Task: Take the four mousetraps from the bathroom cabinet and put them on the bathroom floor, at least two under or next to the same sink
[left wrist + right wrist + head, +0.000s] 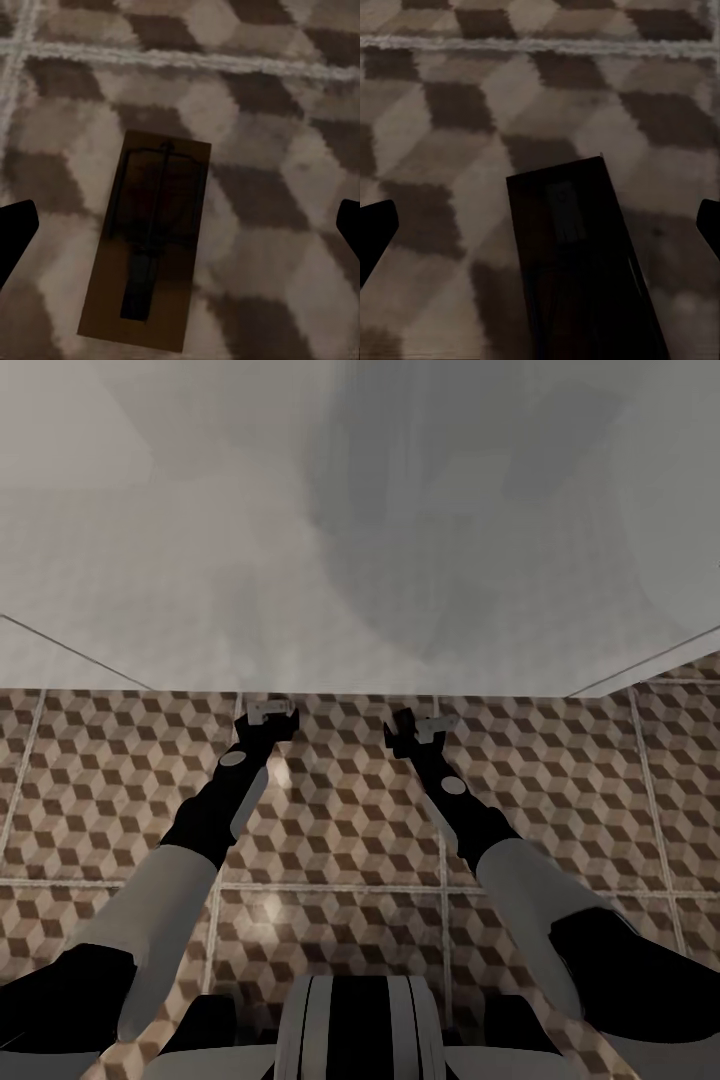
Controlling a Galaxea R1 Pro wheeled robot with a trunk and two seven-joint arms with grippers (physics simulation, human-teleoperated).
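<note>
1. Two arms reach forward and down over the bathroom floor [340, 830], whose tiles carry a brown, beige and white cube pattern with pale grout lines.
2. Ahead of the arms, a large pale white surface [360, 560] rises above the tiles and covers the upper half of the head view; what it belongs to I cannot tell.
3. Near the foot of that surface, the left gripper [268, 716] hangs low over the tiles, and the right gripper [420, 730] hangs beside it, the two well apart.
4. From the left wrist camera, one mousetrap [150, 240] lies flat on the floor: a brown wooden board with dark wire parts along its middle.
5. Both dark fingertips [16, 232] of the left gripper show at the far edges of that picture, spread wide, with the mousetrap between them and touching neither.
6. From the right wrist camera, a second mousetrap [581, 262] appears as a dark board in deep shadow, lying over the tiles; whether it rests on them I cannot tell.
7. Likewise the right gripper's fingertips [376, 236] stand wide apart at the picture's edges, clear of that board.
</note>
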